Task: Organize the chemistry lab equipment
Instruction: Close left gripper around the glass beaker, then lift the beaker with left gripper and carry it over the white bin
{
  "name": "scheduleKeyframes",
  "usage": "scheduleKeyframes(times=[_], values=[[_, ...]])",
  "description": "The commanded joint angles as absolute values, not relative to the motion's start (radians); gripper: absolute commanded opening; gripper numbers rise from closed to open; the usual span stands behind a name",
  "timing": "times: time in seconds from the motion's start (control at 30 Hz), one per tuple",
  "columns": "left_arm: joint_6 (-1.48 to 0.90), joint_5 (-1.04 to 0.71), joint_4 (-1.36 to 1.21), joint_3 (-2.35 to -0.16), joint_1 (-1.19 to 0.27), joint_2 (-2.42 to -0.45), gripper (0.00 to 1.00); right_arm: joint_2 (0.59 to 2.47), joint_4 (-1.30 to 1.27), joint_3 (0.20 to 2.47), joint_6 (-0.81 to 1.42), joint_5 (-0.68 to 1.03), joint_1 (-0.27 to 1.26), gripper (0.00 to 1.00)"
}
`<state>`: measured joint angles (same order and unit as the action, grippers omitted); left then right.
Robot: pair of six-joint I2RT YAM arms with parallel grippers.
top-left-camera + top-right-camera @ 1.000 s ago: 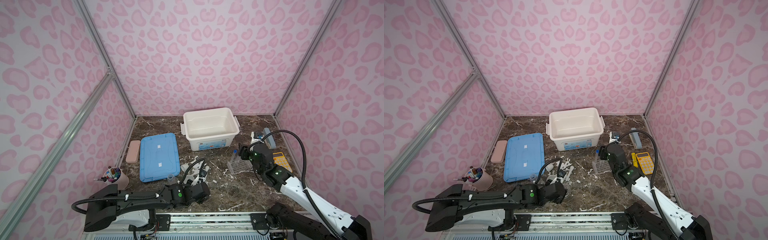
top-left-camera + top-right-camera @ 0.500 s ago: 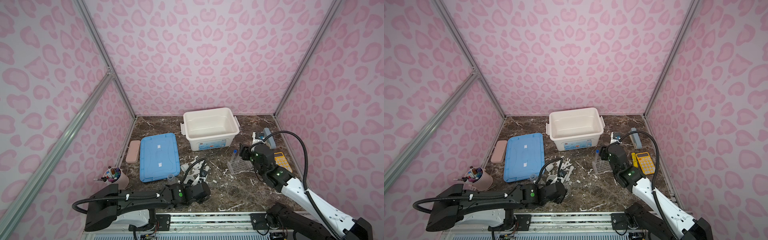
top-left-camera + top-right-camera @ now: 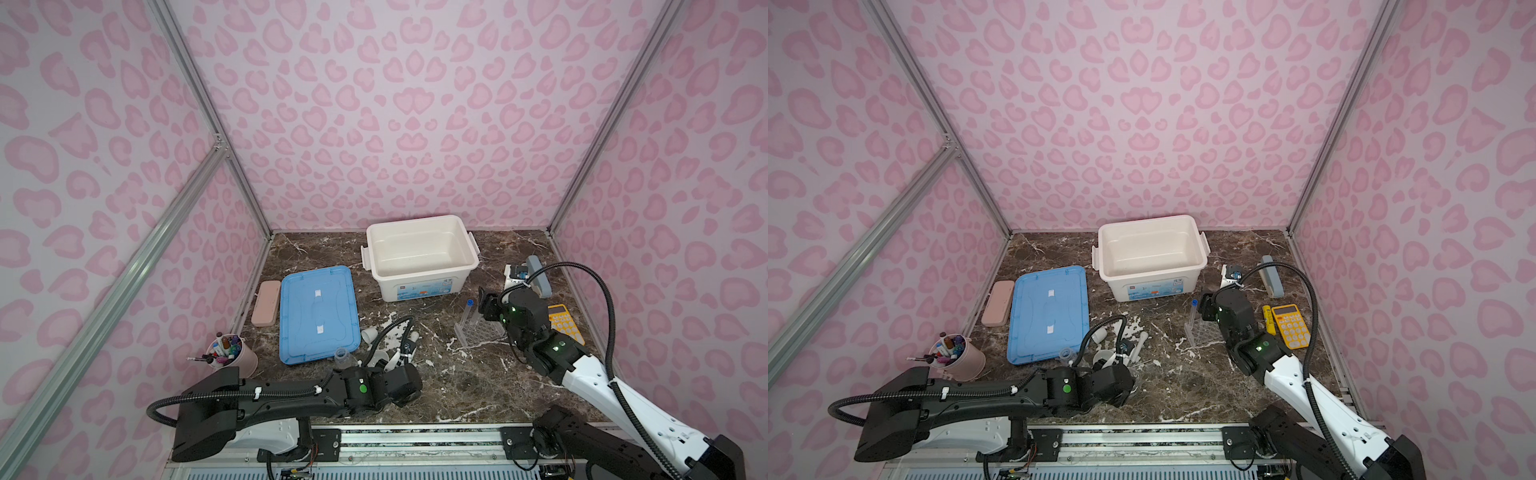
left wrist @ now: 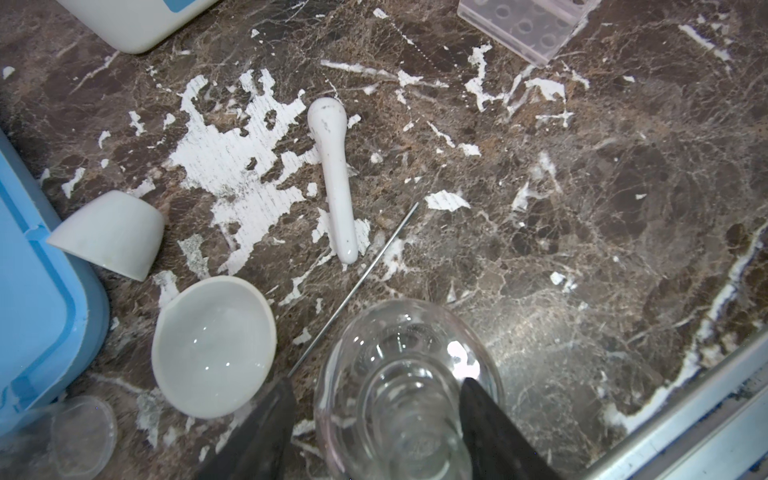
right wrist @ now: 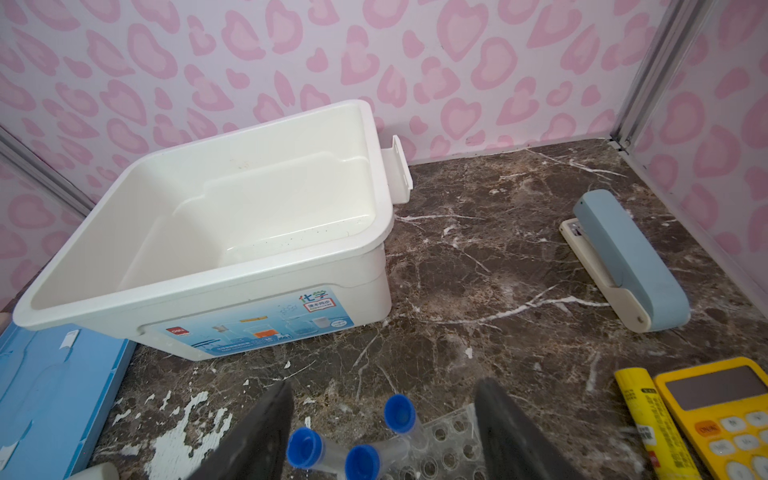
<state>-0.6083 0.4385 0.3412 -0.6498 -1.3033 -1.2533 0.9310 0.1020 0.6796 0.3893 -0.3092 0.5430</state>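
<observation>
My left gripper (image 4: 376, 380) is open low over the table, with its jaws either side of a clear glass flask (image 4: 399, 374); one finger touches the glass and a gap shows at the other. Beside it lie a white dish (image 4: 212, 345), a tipped white cup (image 4: 108, 232), a pestle (image 4: 332, 178) and a small clear beaker (image 4: 81, 432). My right gripper (image 5: 384, 384) is open above the clear rack (image 5: 449, 440), its fingers apart from three blue-capped test tubes (image 5: 399, 411) leaning in the rack. In both top views the rack (image 3: 478, 330) stands right of centre.
An open white tub (image 3: 419, 253) stands at the back, its blue lid (image 3: 318, 313) flat to the left, beside a pink case (image 3: 265, 302) and a pen cup (image 3: 232, 353). A yellow calculator (image 5: 723, 415), glue stick (image 5: 648, 424) and stapler (image 5: 623, 257) lie at the right. A thin rod (image 4: 353, 286) lies near the flask.
The left gripper's jaws have narrowed around the flask. The right arm has hardly moved and the rack stays in place.
</observation>
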Motion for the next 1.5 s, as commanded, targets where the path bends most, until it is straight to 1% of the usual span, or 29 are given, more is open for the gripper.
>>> scheduleKeyframes(times=[0.0, 0.07, 0.2, 0.3, 0.43, 0.47, 0.53, 1.07, 1.37, 1.47], values=[[-0.608, 0.454, 0.340, -0.661, -1.304, -1.257, 0.58, 0.931, 0.097, 0.673, 0.397, -0.307, 0.542, 0.71], [-0.609, 0.454, 0.341, -0.659, -1.303, -1.253, 0.55, 0.931, 0.097, 0.670, 0.397, -0.307, 0.542, 0.71], [-0.618, 0.454, 0.342, -0.651, -1.303, -1.244, 0.54, 0.933, 0.095, 0.668, 0.399, -0.304, 0.543, 0.71], [-0.620, 0.456, 0.342, -0.651, -1.303, -1.241, 0.48, 0.933, 0.094, 0.669, 0.399, -0.304, 0.542, 0.71], [-0.610, 0.456, 0.342, -0.666, -1.304, -1.242, 0.35, 0.933, 0.094, 0.671, 0.398, -0.303, 0.540, 0.71], [-0.607, 0.454, 0.344, -0.671, -1.304, -1.244, 0.30, 0.933, 0.096, 0.671, 0.398, -0.303, 0.540, 0.71], [-0.604, 0.450, 0.344, -0.679, -1.302, -1.245, 0.26, 0.931, 0.097, 0.670, 0.399, -0.303, 0.540, 0.71], [-0.579, 0.492, 0.332, -0.723, -1.302, -1.256, 0.14, 0.940, 0.095, 0.677, 0.399, -0.296, 0.540, 0.71], [-0.500, 0.551, 0.364, -0.799, -1.301, -1.251, 0.10, 0.951, 0.096, 0.695, 0.385, -0.296, 0.539, 0.71], [-0.465, 0.547, 0.384, -0.842, -1.282, -1.233, 0.06, 0.954, 0.097, 0.700, 0.380, -0.280, 0.527, 0.72]])
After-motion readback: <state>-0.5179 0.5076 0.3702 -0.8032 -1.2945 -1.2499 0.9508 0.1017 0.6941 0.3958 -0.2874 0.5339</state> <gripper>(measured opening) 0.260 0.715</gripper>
